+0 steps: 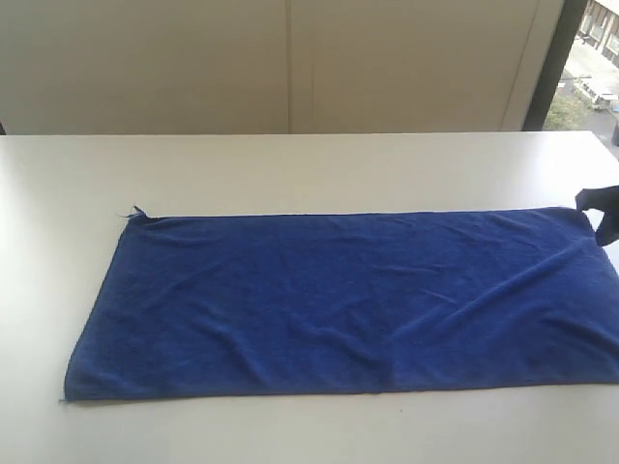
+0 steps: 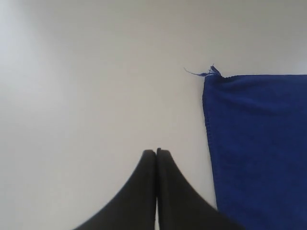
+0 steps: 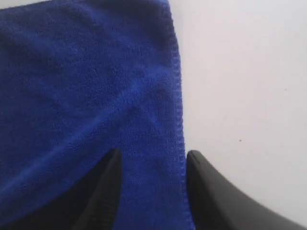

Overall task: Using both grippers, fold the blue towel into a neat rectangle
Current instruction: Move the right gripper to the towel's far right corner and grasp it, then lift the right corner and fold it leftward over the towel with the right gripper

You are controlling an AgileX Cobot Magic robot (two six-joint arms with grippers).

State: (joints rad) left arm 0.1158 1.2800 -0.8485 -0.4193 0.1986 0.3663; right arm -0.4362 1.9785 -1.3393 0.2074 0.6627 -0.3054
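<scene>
Deep royal-blue fuzzy microfibre towel [image 1: 338, 300] lies spread flat on the white desk [image 1: 290, 164], long side running left to right. No fold made yet. Soft wrinkles toward its right end.

Right gripper [image 3: 153, 157]: jaws released and apart, straddling the towel's stitched hem [image 3: 178, 96] near the far right corner. One finger is over cloth, the other over bare desk. Nothing pinched.

Left gripper [image 2: 156, 152]: jaws clenched on nothing, over bare desk just beside the towel's short left edge and short of the corner with the loose thread [image 2: 196, 73].

Step in hand, as I judge it: corner grasps ahead of the first fold.
- Right: seat low enough that the hem sits fully between the jaws, then close.
- Left: open before approaching and take the matching far corner, cloth rather than thread.
- Lift both together and level, keeping the edge taut.

Risk: a one-sided pull would skew the cloth.
</scene>
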